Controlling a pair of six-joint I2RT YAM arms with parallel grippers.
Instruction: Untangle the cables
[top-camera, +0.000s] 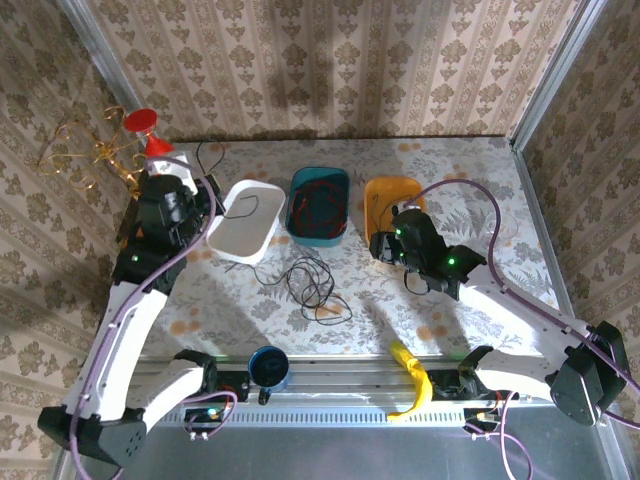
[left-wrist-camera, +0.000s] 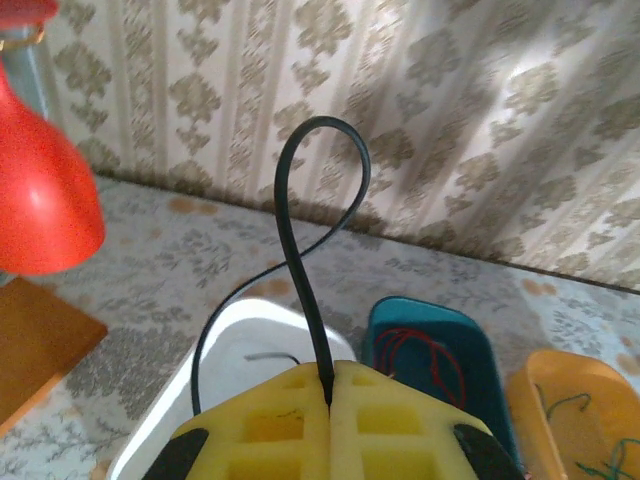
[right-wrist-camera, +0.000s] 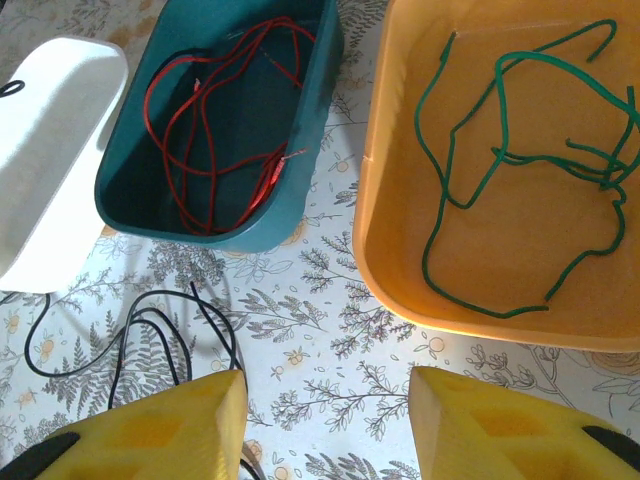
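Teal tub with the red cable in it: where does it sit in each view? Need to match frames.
Top external: teal tub at the back centre of the table.
Left wrist: teal tub lower right of centre.
Right wrist: teal tub upper left to centre.
Shared landmark: white tub next to it on the picture's left in all three.

A white tub (right-wrist-camera: 60, 150), teal tub (right-wrist-camera: 312, 130) and orange tub (right-wrist-camera: 390, 200) stand in a row on the flowered table (top-camera: 220, 300).
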